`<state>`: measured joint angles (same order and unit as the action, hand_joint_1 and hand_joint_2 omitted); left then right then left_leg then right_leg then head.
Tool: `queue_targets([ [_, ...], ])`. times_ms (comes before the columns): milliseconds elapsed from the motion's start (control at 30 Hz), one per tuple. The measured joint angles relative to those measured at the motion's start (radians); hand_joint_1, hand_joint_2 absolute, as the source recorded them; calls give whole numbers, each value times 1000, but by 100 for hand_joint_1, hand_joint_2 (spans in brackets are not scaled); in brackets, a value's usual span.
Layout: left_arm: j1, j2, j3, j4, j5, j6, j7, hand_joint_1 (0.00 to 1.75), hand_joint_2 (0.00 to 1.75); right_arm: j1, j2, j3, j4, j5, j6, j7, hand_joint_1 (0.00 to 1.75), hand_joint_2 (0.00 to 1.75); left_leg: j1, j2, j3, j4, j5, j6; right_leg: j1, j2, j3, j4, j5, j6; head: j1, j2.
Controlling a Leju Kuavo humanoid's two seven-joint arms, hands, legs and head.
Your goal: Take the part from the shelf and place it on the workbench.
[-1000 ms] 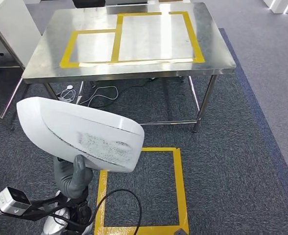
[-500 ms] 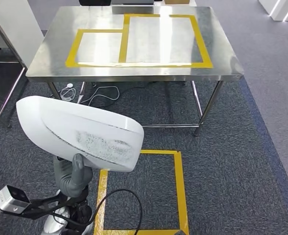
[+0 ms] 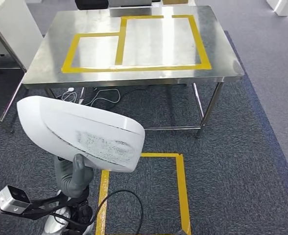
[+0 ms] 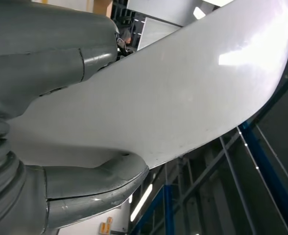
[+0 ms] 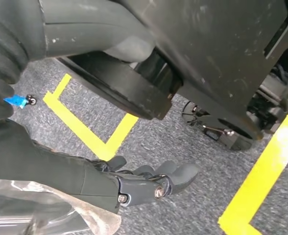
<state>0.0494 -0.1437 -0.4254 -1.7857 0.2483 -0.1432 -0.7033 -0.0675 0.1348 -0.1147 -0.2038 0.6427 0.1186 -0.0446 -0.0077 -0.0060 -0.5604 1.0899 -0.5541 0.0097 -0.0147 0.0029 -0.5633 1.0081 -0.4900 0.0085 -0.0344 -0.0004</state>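
part (image 3: 80, 132): long white curved shell, held low in front of the robot, above the grey carpet, well short of the tabletop (image 3: 224, 58)
left hand (image 3: 73, 175): grips the part from below, thumb on one face and fingers on the other
right hand (image 5: 142, 183): hangs over the carpet, fingers nearly straight, holding nothing
floor: yellow tape square (image 3: 181, 186) beside the part

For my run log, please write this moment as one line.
phase: carrying | left hand: holds white part | right hand: holds nothing, fingers apart | workbench: ahead, bare, yellow tape outlines | part not yet placed
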Motion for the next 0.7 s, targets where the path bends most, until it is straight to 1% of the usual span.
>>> queue_targets([
  [33,0,0,0,0,0,0,0,175,175,1,0,0,0,0,0,0,0,175,3,0,-30,62,-24,-7,0,-1,6,-2,-4,-4,-2,0],
  [67,1,0,0,0,0,0,0,175,175,2,0,0,0,0,0,0,0,175,7,0,-70,133,-48,-12,0,-3,11,-2,-9,-6,-3,0],
  [100,2,1,0,0,1,0,0,175,175,3,0,0,0,0,0,0,0,175,10,1,-106,189,-59,-16,0,-3,16,-2,-13,-7,-3,0],
  [133,4,1,1,1,1,0,0,175,175,4,0,-1,0,0,0,0,0,175,12,1,-131,218,-55,-18,0,-2,22,-2,-18,-7,-3,0],
  [167,4,2,1,1,2,0,0,175,175,5,0,-1,0,0,1,0,0,175,13,1,-138,210,-28,-18,0,-1,29,-2,-24,-6,-3,0],
  [200,4,2,1,1,2,0,0,175,175,6,0,-1,0,0,2,0,0,175,13,1,-126,163,16,-16,0,1,40,-2,-30,-5,-3,0],
  [233,4,2,1,1,2,0,0,175,175,6,0,-1,0,0,3,0,0,175,13,1,-106,98,63,-13,0,2,50,-2,-38,-3,-3,0],
  [267,4,2,1,2,2,0,0,175,175,6,0,-1,0,0,5,0,0,175,10,1,-84,38,98,-8,1,3,58,-3,-46,2,-2,0],
  [300,3,2,0,2,2,-1,0,175,175,6,0,-1,1,0,7,0,0,175,8,1,-64,-10,112,-3,3,3,62,-3,-52,8,-3,0],
  [333,3,2,1,2,2,-1,0,175,175,7,0,-1,1,0,8,0,0,175,5,2,-55,-35,110,2,3,2,62,-4,-56,14,-1,0],
  [400,3,2,1,2,2,-3,0,175,175,6,0,-2,1,0,9,0,0,175,3,0,-46,-53,93,11,4,0,64,-9,-60,25,0,0],
  [433,3,1,2,2,3,-3,0,175,175,4,0,-2,1,0,9,0,0,175,5,0,-42,-57,92,15,4,-2,64,-10,-64,30,1,0],
  [467,3,0,2,2,3,-4,0,175,175,3,0,-2,1,0,9,0,0,175,8,0,-35,-63,91,21,4,-2,58,3,-72,35,2,0],
  [500,2,-1,1,2,3,-4,0,175,175,3,-1,-2,1,-1,9,0,0,175,11,0,-27,-69,89,26,4,-2,41,37,-87,39,4,0],
  [533,1,-2,1,2,3,-5,0,175,175,2,-1,-2,0,-2,10,-1,0,175,12,2,-21,-73,86,31,4,-2,7,93,-109,42,6,0],
  [567,0,-2,1,2,3,-5,0,175,175,0,-2,-3,0,-3,10,-2,0,175,12,3,-16,-73,82,35,5,-2,-36,163,-132,44,8,0],
  [600,0,-2,1,2,3,-5,0,175,175,-4,-3,-4,0,-4,10,-3,0,175,12,3,-12,-73,77,37,5,-2,-81,229,-147,46,9,0],
  [633,1,-2,1,3,3,-5,0,175,175,-8,-4,-4,0,-5,10,-4,0,175,12,4,-7,-73,72,38,5,-2,-114,272,-147,47,9,0],
  [667,1,-2,1,3,3,-5,0,175,175,-11,-5,-5,0,-6,10,-4,0,175,12,3,1,-73,65,38,5,-2,-130,277,-124,48,10,0],
  [700,1,-2,1,3,3,-5,0,175,175,-12,-5,-6,0,-5,10,-3,0,175,12,1,12,-73,57,37,4,-2,-126,245,-84,47,11,0],
])
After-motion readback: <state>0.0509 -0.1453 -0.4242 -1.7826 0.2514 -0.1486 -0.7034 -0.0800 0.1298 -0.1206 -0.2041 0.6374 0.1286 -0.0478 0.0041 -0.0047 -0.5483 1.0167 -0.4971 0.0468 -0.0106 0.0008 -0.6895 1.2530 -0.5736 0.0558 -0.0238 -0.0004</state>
